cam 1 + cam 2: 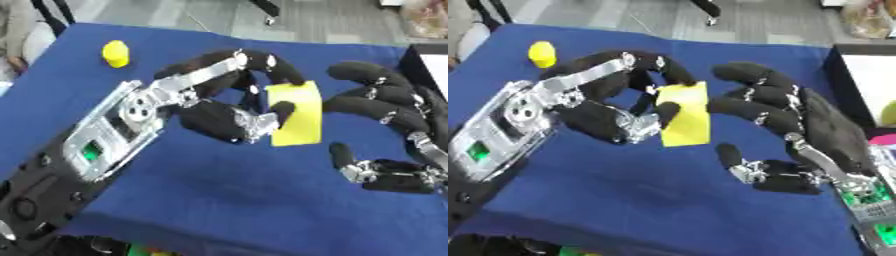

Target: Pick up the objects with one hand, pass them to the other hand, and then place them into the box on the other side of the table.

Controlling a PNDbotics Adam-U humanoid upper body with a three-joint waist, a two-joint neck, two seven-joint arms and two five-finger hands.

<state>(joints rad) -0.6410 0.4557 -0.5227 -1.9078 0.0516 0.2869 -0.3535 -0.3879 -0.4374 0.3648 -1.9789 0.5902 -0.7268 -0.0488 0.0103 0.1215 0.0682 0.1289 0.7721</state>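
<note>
Holding the yellow block (296, 116) up above the blue table (219, 185), my left hand (214, 107) had its fingers curled over the block's top edge and its thumb pressed against the face, so the block was pinched at its left side. I judged the block to be light and thick, probably stiff enough to keep its shape but easy to let slip if taken by a corner alone. The free right edge and lower right corner looked to me like the sensible place for the other hand to take it, since those parts stood clear of my left fingers. My right hand (798, 130) waited just to the right of the block, spread wide with fingers reaching toward that free edge and the thumb below it; whether any fingertip touched the block I could not tell. It held nothing. The box (859, 80) stood to the right of the block, beyond my right hand, and a small yellow object (115, 53) sat on the table well to the block's upper left
</note>
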